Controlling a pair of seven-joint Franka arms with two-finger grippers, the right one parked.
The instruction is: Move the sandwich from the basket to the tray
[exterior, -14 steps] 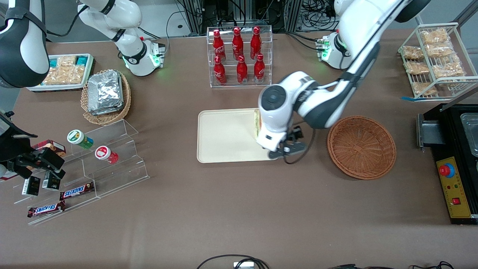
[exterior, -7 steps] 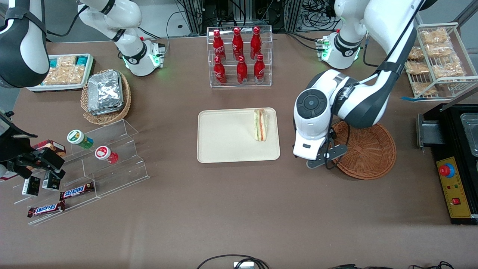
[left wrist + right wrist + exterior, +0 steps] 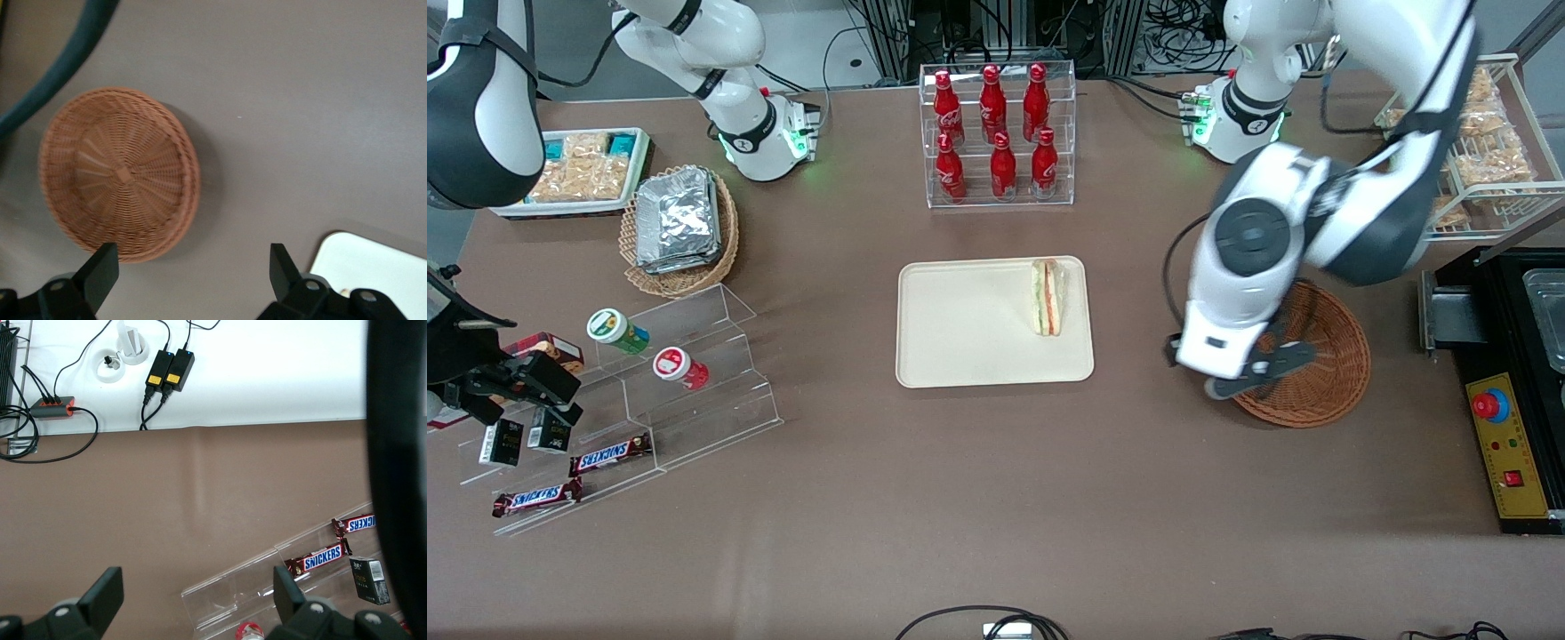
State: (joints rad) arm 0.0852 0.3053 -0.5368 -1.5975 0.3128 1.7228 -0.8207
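Observation:
The sandwich point(image 3: 1047, 298), a white wedge with green and orange layers, lies on the cream tray point(image 3: 960, 356), close to the tray edge nearest the basket. The reddish-brown wicker basket point(image 3: 1325, 356) point(image 3: 117, 173) has nothing in it. My gripper point(image 3: 193, 257) hangs open and holds nothing, above the bare tabletop between the basket and a corner of the tray point(image 3: 373, 267). From the front, the gripper point(image 3: 1227, 369) sits over the basket rim that faces the tray, and the white arm covers part of the basket.
A clear rack of red bottles point(image 3: 999, 133) stands farther from the camera than the tray. A wire rack of snack packets point(image 3: 1458, 142) and a black machine point(image 3: 1512, 373) are at the working arm's end. A tan basket of foil packets point(image 3: 680, 227) and acrylic steps point(image 3: 685, 373) lie toward the parked arm's end.
My arm has swung off the tray toward the basket and risen. The sandwich, half hidden under the hand a second ago, now lies uncovered on the tray.

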